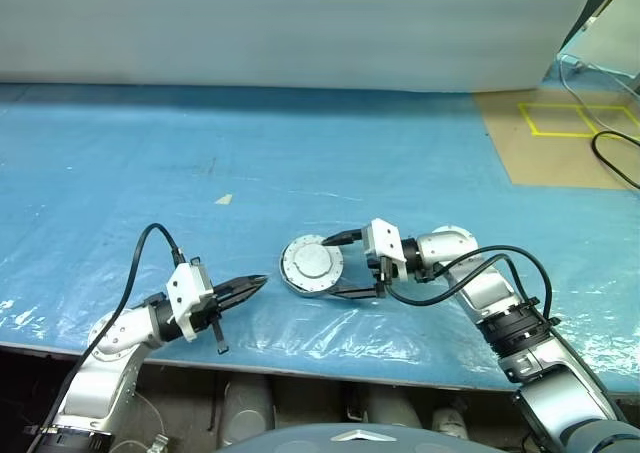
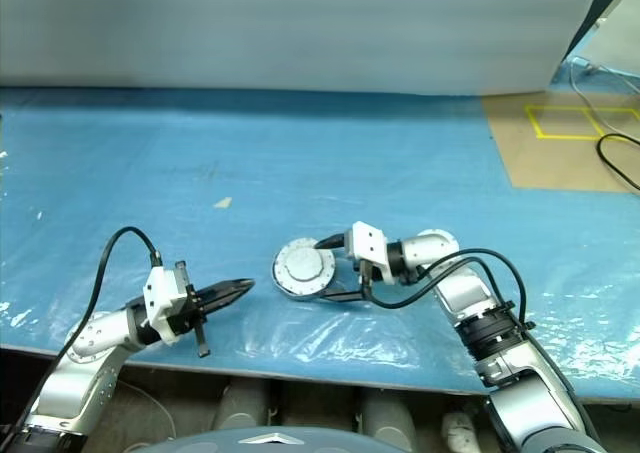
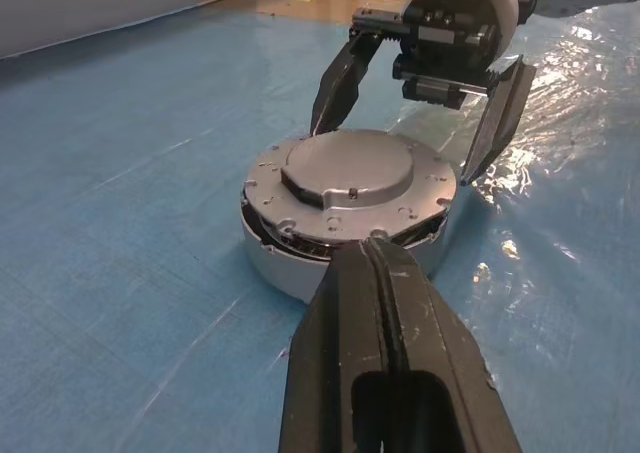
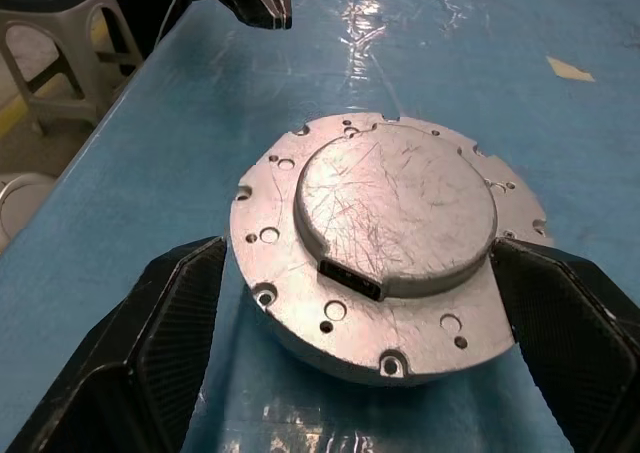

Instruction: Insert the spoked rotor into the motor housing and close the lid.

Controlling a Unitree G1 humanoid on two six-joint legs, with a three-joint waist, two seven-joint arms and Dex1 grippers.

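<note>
The motor housing [image 3: 287, 270] sits on the blue sheet near the table's front, its silver wall showing under the lid [image 1: 311, 265]. The lid lies on top of it, plain silver side up with a raised round centre, and a thin dark gap shows under its rim. The spoked rotor is hidden. My right gripper [image 1: 331, 268] is open, one finger on each side of the lid and housing, not touching. My left gripper [image 1: 255, 284] is shut and empty, a short way to the left, pointing at the housing.
A blue plastic sheet [image 1: 200, 153] covers the table, whose front edge runs under my arms. A small beige scrap [image 1: 224, 199] lies farther back. At the back right are a brown board with yellow tape [image 1: 565, 123] and a black cable [image 1: 612, 158].
</note>
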